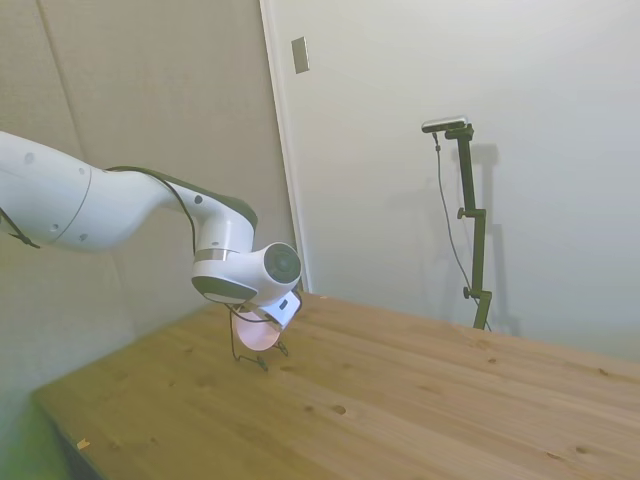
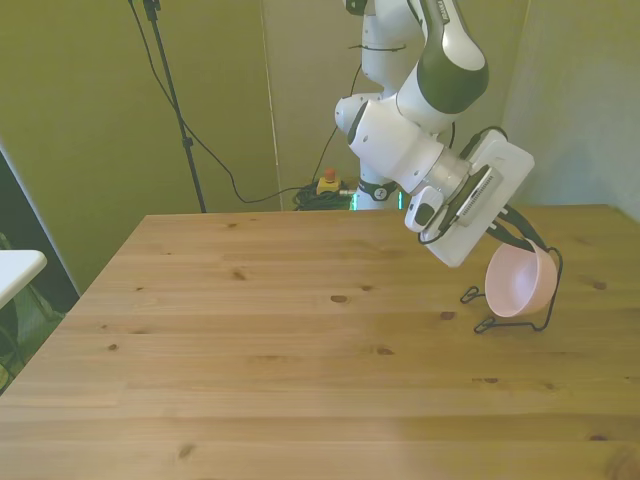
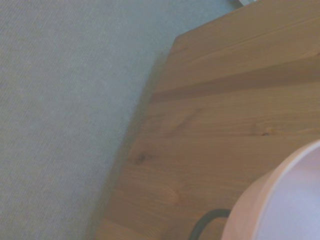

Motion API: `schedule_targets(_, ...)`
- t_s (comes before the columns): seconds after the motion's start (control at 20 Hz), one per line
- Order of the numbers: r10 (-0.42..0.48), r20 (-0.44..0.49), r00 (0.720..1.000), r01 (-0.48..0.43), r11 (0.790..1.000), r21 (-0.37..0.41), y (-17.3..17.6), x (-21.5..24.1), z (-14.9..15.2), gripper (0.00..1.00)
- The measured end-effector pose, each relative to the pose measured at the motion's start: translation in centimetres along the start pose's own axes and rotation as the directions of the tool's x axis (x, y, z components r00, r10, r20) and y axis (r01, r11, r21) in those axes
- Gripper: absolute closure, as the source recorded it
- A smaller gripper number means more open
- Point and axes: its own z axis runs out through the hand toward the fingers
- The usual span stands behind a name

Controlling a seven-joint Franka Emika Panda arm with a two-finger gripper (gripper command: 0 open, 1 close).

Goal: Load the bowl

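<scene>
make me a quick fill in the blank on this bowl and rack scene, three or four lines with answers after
1. The bowl is pale ____ in colour.
2. The bowl sits tilted at a black ____ rack.
3. The rack stands on a ____ table.
4. In the front view the bowl is near the table's ____ side.

Missing words: pink; wire; wooden; right

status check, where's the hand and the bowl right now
Hand low over the wire rack, fingers hidden behind the wrist. Pink bowl tilted on edge in the rack's loop, under the hand. Nothing else on the table.
</scene>
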Motion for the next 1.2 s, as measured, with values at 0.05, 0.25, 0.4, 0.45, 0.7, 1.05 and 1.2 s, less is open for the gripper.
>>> schedule_targets(0.05,0.002,0.001,1.0,-0.002,1.0,0.0,0.1,0.1,0.1,1.0)
schedule_targets(0.25,0.006,0.006,1.0,-0.006,1.0,-0.005,0.5,0.2,0.5,1.0)
schedule_targets(0.4,0.009,0.011,1.0,-0.009,1.0,-0.009,0.7,0.2,0.9,1.0)
schedule_targets(0.45,0.01,0.012,1.0,-0.009,1.0,-0.01,0.8,0.2,1.0,1.0)
schedule_targets(0.7,0.013,0.016,1.0,-0.013,1.0,-0.013,1.0,0.2,1.2,1.0)
schedule_targets(1.05,0.01,0.018,1.0,-0.01,1.0,-0.019,1.1,0.2,1.2,0.0)
schedule_targets(1.2,0.011,0.017,1.0,-0.01,1.0,-0.02,1.1,0.3,1.2,0.0)
